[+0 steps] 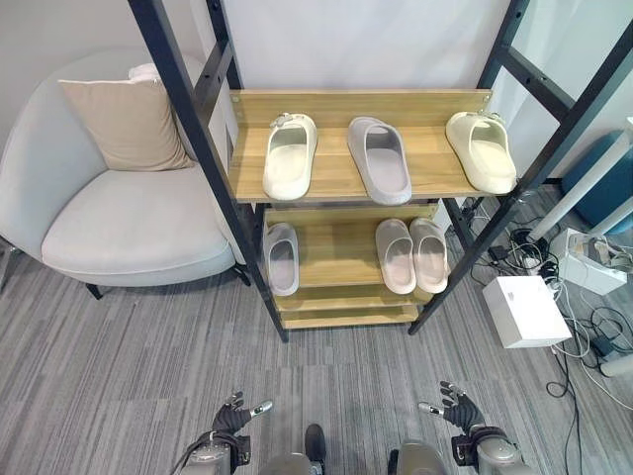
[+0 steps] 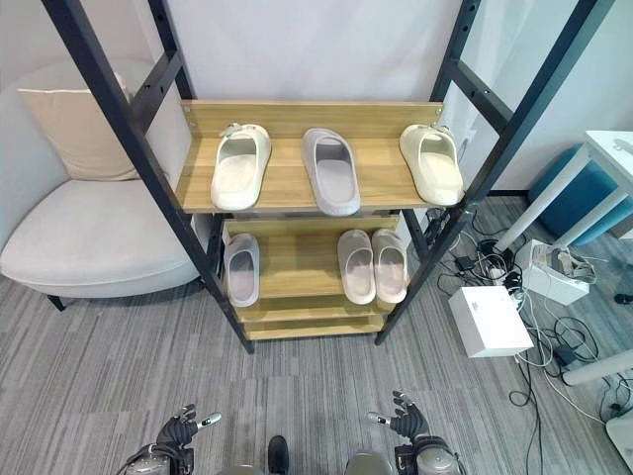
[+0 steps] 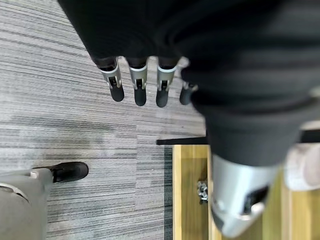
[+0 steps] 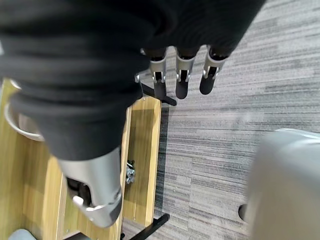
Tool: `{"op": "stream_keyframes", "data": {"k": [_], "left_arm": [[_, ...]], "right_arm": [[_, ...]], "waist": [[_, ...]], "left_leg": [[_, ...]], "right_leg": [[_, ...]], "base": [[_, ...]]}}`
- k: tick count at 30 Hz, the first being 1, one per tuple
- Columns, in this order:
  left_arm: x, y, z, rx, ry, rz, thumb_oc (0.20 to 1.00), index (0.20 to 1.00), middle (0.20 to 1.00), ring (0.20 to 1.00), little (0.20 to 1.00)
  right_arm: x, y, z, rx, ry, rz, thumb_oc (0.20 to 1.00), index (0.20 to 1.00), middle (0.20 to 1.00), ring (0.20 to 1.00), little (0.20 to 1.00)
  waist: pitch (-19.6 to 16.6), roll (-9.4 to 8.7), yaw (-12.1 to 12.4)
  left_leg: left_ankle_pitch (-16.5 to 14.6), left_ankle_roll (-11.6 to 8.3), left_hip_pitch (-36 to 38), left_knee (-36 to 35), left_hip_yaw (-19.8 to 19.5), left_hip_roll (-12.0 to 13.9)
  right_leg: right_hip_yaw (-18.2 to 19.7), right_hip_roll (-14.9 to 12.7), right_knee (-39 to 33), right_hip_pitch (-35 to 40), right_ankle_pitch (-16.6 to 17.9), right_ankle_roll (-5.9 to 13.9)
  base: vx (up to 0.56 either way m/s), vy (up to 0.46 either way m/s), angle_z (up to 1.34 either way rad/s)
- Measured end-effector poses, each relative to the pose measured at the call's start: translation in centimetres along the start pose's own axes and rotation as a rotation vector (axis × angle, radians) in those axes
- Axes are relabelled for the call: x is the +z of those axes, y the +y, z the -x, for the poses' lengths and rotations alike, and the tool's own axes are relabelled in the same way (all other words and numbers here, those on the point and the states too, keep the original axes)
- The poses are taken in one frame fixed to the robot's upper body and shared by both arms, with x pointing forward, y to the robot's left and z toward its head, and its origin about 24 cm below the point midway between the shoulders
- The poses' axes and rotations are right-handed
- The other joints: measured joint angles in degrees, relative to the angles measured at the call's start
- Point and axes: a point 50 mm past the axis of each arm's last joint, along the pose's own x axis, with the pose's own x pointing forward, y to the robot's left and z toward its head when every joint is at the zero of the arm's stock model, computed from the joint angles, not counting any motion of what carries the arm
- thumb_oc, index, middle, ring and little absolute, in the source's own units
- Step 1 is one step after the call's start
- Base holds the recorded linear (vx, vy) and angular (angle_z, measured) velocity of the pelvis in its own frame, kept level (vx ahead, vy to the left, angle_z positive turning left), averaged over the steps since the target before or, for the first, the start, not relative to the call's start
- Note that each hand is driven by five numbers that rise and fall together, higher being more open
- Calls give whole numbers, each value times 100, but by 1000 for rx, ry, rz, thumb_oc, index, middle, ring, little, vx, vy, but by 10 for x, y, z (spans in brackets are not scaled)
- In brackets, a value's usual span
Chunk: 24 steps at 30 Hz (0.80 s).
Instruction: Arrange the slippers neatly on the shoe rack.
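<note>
Both hands, left hand (image 1: 229,421) and right hand (image 1: 461,411), hang relaxed and empty nearest; pink pair (image 1: 413,254) sits matched on shoe rack (image 1: 336,178), remaining slippers unpaired.

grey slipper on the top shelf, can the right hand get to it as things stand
Probably not without moving closer. The grey slipper lies alone mid-shelf, apart from the cream slippers on either side, with open carpet before the rack. The right hand hangs low and open, holding nothing.
</note>
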Motion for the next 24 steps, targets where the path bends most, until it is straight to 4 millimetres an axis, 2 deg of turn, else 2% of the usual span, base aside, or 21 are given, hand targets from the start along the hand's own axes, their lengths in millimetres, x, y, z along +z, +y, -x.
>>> {"op": "stream_keyframes", "data": {"k": [1, 2, 3, 4, 6, 7, 8, 11, 12, 13, 14, 15, 16, 18, 19, 21, 23, 24], "left_arm": [[2, 0, -1, 1, -4, -1, 1000, 1000, 1000, 1000, 1000], [2, 0, -1, 1, 0, -1, 1000, 1000, 1000, 1000, 1000], [1, 0, -1, 3, 3, -1, 1000, 1000, 1000, 1000, 1000], [-1, 1, 0, 4, 7, -2, 1000, 1000, 1000, 1000, 1000], [-5, 3, 0, 15, 24, 5, 1000, 1000, 1000, 1000, 1000], [-7, 3, 1, 16, 29, 5, 1000, 1000, 1000, 1000, 1000], [-12, 1, 1, 17, 52, 24, 1000, 1000, 1000, 1000, 1000], [-17, -8, 2, -7, 67, 30, 1000, 1000, 1000, 1000, 1000], [-16, -10, 1, -9, 68, 32, 1000, 1000, 1000, 1000, 1000], [-8, -11, -1, -14, 49, 32, 1000, 1000, 1000, 1000, 1000], [-4, -13, -2, -19, 38, 31, 1000, 1000, 1000, 1000, 1000], [-6, -13, -2, -19, 42, 33, 1000, 1000, 1000, 1000, 1000], [-2, -14, -3, -21, 32, 34, 1000, 1000, 1000, 1000, 1000], [1, -15, -3, -24, 23, 36, 1000, 1000, 1000, 1000, 1000], [4, -15, -4, -24, 17, 34, 1000, 1000, 1000, 1000, 1000], [4, -17, -4, -29, 18, 34, 1000, 1000, 1000, 1000, 1000], [0, -16, -3, -27, 28, 35, 1000, 1000, 1000, 1000, 1000], [1, -17, -4, -30, 29, 35, 1000, 1000, 1000, 1000, 1000]], "right_arm": [[-1, 3, 0, 11, 3, 9, 1000, 1000, 1000, 1000, 1000], [-3, 4, 1, 15, 9, 9, 1000, 1000, 1000, 1000, 1000], [-4, 5, 1, 17, 11, 6, 1000, 1000, 1000, 1000, 1000], [-4, 5, 1, 18, 11, 5, 1000, 1000, 1000, 1000, 1000], [-7, 6, 3, 16, 22, 1, 1000, 1000, 1000, 1000, 1000], [-9, 5, 3, 14, 26, 1, 1000, 1000, 1000, 1000, 1000], [-13, 2, 4, 5, 42, 2, 1000, 1000, 1000, 1000, 1000], [-17, -8, 5, -13, 63, 23, 1000, 1000, 1000, 1000, 1000], [-14, -11, 4, -20, 55, 24, 1000, 1000, 1000, 1000, 1000], [-16, -13, 5, -22, 59, 33, 1000, 1000, 1000, 1000, 1000], [-15, -15, 5, -25, 57, 35, 1000, 1000, 1000, 1000, 1000], [-13, -18, 5, -32, 50, 41, 1000, 1000, 1000, 1000, 1000], [-10, -21, 4, -37, 44, 50, 1000, 1000, 1000, 1000, 1000], [-6, -28, 3, -52, 34, 63, 1000, 1000, 1000, 1000, 1000], [-7, -30, 4, -58, 36, 64, 1000, 1000, 1000, 1000, 1000], [-9, -33, 5, -64, 43, 71, 1000, 1000, 1000, 1000, 1000], [-7, -35, 6, -64, 34, 76, 1000, 1000, 1000, 1000, 1000], [-7, -37, 7, -64, 31, 100, 1000, 1000, 1000, 1000, 1000]], "waist": [[12, -33, -36], [24, -54, -43], [21, -62, -45], [31, -92, -61], [2, -231, -165], [3, -241, -167], [-12, -158, -192], [-78, -8, -201], [-57, -28, -200], [-10, -160, -157], [-8, -188, -135], [9, -193, -89], [46, -243, -132], [71, -185, -155], [102, -166, -150], [147, -66, -133], [131, 66, -141], [90, 223, -184]], "left_leg": [[-6, -53, 44, 0, -8, 6], [-152, -140, 62, -2, -73, 18], [-146, -138, 65, -12, -110, 25], [-111, -127, 90, -30, -126, 19], [-262, -374, 247, -39, -289, 75], [-277, -402, 287, -40, -337, 117], [-366, -594, 354, -32, -415, 276], [-368, -813, 433, 173, -511, 638], [-386, -953, 197, 664, -623, 690], [-359, -1067, -31, 1204, -725, 655], [-374, -1111, -109, 1419, -762, 652], [-359, -1143, -263, 1698, -819, 675], [-421, -1243, -396, 1760, -800, 693], [-420, -1240, -503, 1444, -680, 805], [-349, -1242, -483, 894, -427, 911], [-114, -1252, -542, 433, -387, 1096], [-25, -1218, -543, 376, -394, 1116], [-50, -1144, -465, 318, -361, 1010]], "right_leg": [[8, 20, -622, -65, 248, 24], [69, 69, -1153, -88, 486, 47], [160, 103, -1615, -6, 726, 51], [161, 95, -1788, 26, 865, 30], [140, 84, -2233, 223, 1552, -23], [139, 125, -2262, 290, 1754, -49], [110, 278, -2339, 426, 1868, -166], [-55, 656, -2603, 740, 1870, -468], [-170, 689, -2605, 808, 1726, -675], [-199, 646, -2598, 890, 1750, -713], [-205, 645, -2601, 924, 1728, -743], [-216, 662, -2605, 974, 1603, -922], [-311, 643, -2603, 1002, 1559, -983], [-363, 671, -2606, 1010, 1505, -1043], [-424, 679, -2605, 1014, 1474, -1071], [-462, 747, -2605, 1043, 1458, -1061], [-450, 821, -2604, 1050, 1453, -1049], [-481, 871, -2602, 1089, 1450, -925]], "base": [[268, -155, 7], [287, -176, 13], [168, -112, 14], [262, -185, 33], [289, -241, 28], [247, -227, 22], [163, -176, 25], [168, -256, 19], [183, -312, 29], [100, -122, 25], [100, -60, 12], [116, -25, 15], [139, 3, 20], [118, 18, 26], [80, 21, 25], [90, 35, 3], [158, 104, -13], [202, 146, -6]]}}
